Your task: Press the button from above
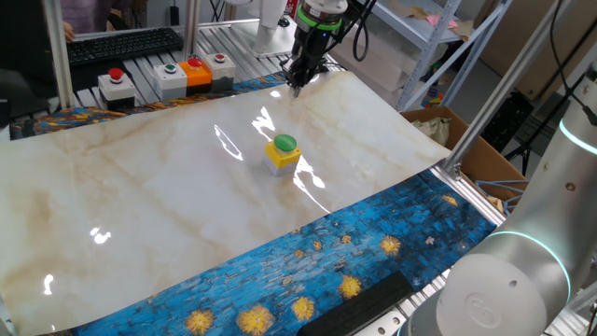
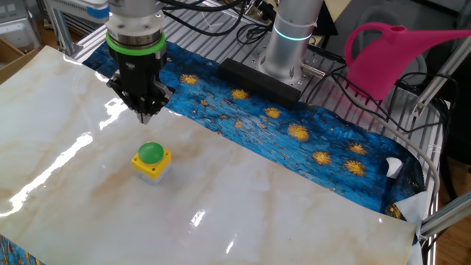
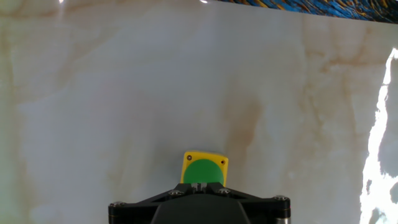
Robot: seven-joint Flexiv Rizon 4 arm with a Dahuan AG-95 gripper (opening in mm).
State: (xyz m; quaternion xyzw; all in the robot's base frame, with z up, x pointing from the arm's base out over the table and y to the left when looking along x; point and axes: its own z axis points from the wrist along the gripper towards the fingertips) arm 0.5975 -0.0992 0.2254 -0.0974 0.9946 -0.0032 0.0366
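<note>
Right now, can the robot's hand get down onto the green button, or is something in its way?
Probably yes. The gripper is shut and hangs in the air above the button, pointing down. Nothing lies between them, and the marble sheet around the button is bare. It may need a small sideways shift first.

The hand (image 2: 146,112) points down, fingertips together, hanging above the green button (image 2: 151,153), which sits on the marble-patterned desk (image 2: 280,206).
</note>
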